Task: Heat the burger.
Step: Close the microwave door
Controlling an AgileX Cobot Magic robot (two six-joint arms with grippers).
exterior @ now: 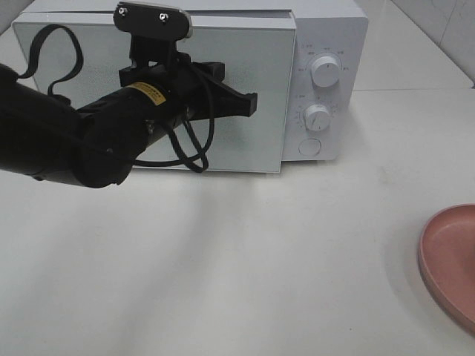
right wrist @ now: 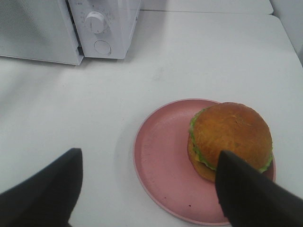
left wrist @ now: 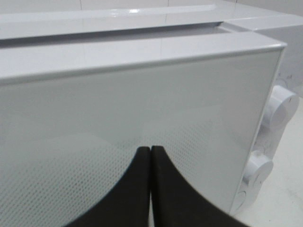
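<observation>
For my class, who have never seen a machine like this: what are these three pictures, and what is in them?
A robot with two arms stands at a white table. One camera looks down from above; one rides on each wrist. The left gripper, shut and holding nothing, is right up at the door of the microwave; whether it touches the door is unclear. The right gripper is open and holds nothing, above the burger, which sits on a pink plate.
</observation>
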